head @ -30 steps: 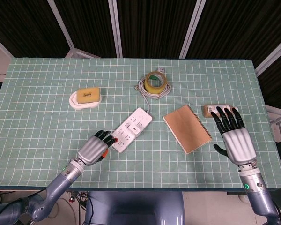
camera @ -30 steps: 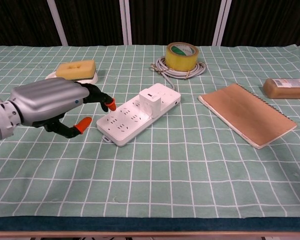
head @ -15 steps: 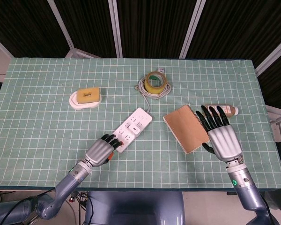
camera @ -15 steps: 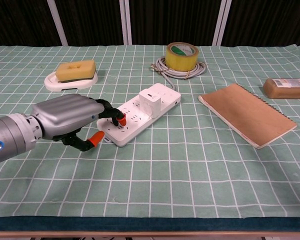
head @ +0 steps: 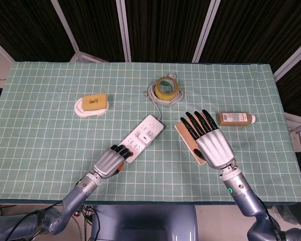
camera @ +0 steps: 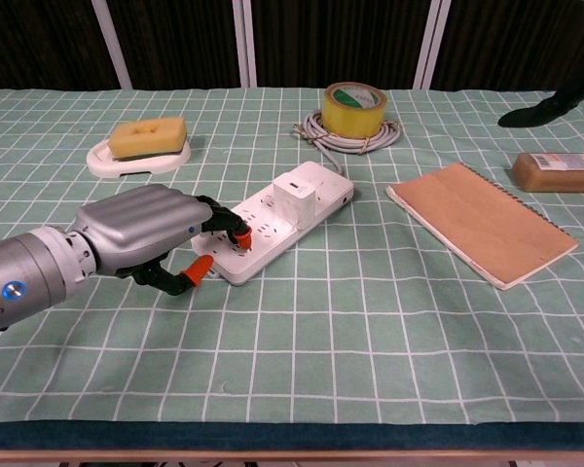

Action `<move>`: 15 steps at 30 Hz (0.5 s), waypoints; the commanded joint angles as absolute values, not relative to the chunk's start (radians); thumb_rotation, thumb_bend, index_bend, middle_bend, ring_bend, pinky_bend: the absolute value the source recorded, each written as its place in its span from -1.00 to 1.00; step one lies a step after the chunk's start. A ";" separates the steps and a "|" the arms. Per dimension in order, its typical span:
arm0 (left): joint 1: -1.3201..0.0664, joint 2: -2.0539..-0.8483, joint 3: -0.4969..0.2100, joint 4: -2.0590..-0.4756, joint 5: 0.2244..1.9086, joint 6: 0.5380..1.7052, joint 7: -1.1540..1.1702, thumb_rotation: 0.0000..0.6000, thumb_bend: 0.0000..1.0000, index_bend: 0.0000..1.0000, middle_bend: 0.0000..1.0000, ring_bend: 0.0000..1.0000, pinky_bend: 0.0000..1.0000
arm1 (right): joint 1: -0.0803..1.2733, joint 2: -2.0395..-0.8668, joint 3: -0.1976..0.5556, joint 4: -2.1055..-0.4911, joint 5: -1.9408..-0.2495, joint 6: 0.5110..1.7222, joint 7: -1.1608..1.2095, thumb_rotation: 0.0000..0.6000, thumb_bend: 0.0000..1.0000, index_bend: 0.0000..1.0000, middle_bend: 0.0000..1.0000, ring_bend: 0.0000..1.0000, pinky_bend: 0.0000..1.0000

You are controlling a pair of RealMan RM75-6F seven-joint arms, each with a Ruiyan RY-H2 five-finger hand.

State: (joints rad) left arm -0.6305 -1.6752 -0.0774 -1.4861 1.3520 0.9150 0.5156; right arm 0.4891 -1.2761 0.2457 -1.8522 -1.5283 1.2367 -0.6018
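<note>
Left of the middle of the green checked tablecloth (head: 40, 130), the robot's left hand (camera: 146, 232) bears down with curled fingers on the near end of a white power strip (camera: 273, 221); its orange-tipped fingers (camera: 241, 235) rest on the sockets while the thumb hooks the strip's near edge. Whether the hand truly grips or only presses cannot be told. The strip lies diagonally at mid-table, a white adapter (camera: 297, 188) plugged into its far end. One likely mishap: a push off-centre could skate or swivel the strip across the cloth, tugging the cord toward the coil behind it.

To the right, the right hand (head: 208, 140) hovers with fingers spread and nothing in them above a brown spiral notebook (camera: 479, 220). Dropped carelessly, it could shove the notebook or crease its cover. Just beyond lies a small brown bottle (head: 236, 118) on its side, apt to roll if nudged.

Farther back sit a yellow sponge (head: 94, 101) in a white dish (head: 83, 111), and a roll of yellow tape (head: 165, 85) resting on the coiled cable (head: 154, 95).
</note>
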 commanded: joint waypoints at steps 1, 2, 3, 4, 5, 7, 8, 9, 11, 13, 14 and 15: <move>-0.632 -1.678 -0.074 -1.483 1.350 0.917 0.514 1.00 0.21 -0.40 -0.41 -0.64 -0.42 | 0.501 -1.295 0.243 -1.851 -1.511 1.225 -0.621 1.00 -0.67 -0.97 -0.78 -0.78 -0.77; -0.632 -1.678 -0.072 -1.481 1.350 0.917 0.513 1.00 0.21 -0.39 -0.41 -0.63 -0.42 | 0.505 -1.300 0.242 -1.850 -1.506 1.219 -0.628 1.00 -0.67 -0.97 -0.78 -0.78 -0.77; -0.633 -1.679 -0.071 -1.480 1.349 0.918 0.511 1.00 0.21 -0.39 -0.40 -0.63 -0.41 | 0.510 -1.304 0.241 -1.849 -1.502 1.214 -0.636 1.00 -0.67 -0.96 -0.78 -0.78 -0.77; -0.633 -1.679 -0.070 -1.478 1.348 0.919 0.509 1.00 0.21 -0.39 -0.40 -0.63 -0.41 | 0.515 -1.309 0.241 -1.848 -1.496 1.207 -0.645 1.00 -0.67 -0.95 -0.78 -0.78 -0.77; -0.633 -1.680 -0.069 -1.476 1.347 0.919 0.508 1.00 0.21 -0.39 -0.40 -0.63 -0.41 | 0.522 -1.315 0.241 -1.846 -1.490 1.198 -0.655 1.00 -0.67 -0.95 -0.78 -0.78 -0.77; -0.634 -1.682 -0.065 -1.473 1.347 0.919 0.505 1.00 0.21 -0.39 -0.40 -0.63 -0.41 | 0.538 -1.326 0.243 -1.842 -1.476 1.179 -0.675 1.00 -0.67 -0.94 -0.78 -0.78 -0.77; -0.635 -1.683 -0.064 -1.471 1.348 0.919 0.505 1.00 0.21 -0.39 -0.40 -0.63 -0.41 | 0.546 -1.332 0.246 -1.838 -1.467 1.171 -0.686 1.00 -0.67 -0.93 -0.78 -0.78 -0.77; -0.636 -1.684 -0.061 -1.469 1.349 0.919 0.505 1.00 0.22 -0.39 -0.40 -0.63 -0.41 | 0.554 -1.339 0.249 -1.835 -1.458 1.162 -0.696 1.00 -0.67 -0.92 -0.78 -0.78 -0.77; -0.637 -1.686 -0.058 -1.466 1.350 0.920 0.504 1.00 0.21 -0.39 -0.39 -0.63 -0.41 | 0.574 -1.353 0.256 -1.827 -1.433 1.139 -0.714 1.00 -0.67 -0.89 -0.77 -0.78 -0.77; -0.638 -1.688 -0.056 -1.463 1.350 0.921 0.501 1.00 0.21 -0.38 -0.38 -0.63 -0.41 | 0.594 -1.366 0.262 -1.815 -1.408 1.114 -0.730 1.00 -0.67 -0.84 -0.75 -0.77 -0.76; -0.638 -1.689 -0.057 -1.463 1.348 0.923 0.498 1.00 0.21 -0.38 -0.38 -0.63 -0.41 | 0.605 -1.372 0.264 -1.808 -1.396 1.100 -0.740 1.00 -0.67 -0.82 -0.74 -0.76 -0.75; -0.637 -1.690 -0.058 -1.463 1.345 0.924 0.493 1.00 0.21 -0.38 -0.38 -0.63 -0.41 | 0.616 -1.377 0.266 -1.801 -1.386 1.088 -0.748 1.00 -0.67 -0.79 -0.73 -0.74 -0.74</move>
State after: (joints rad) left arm -0.6376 -1.6893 -0.0569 -1.4633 1.3471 0.9228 0.4965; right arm 0.5952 -1.3634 0.2595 -1.8155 -1.4070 1.1107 -0.7300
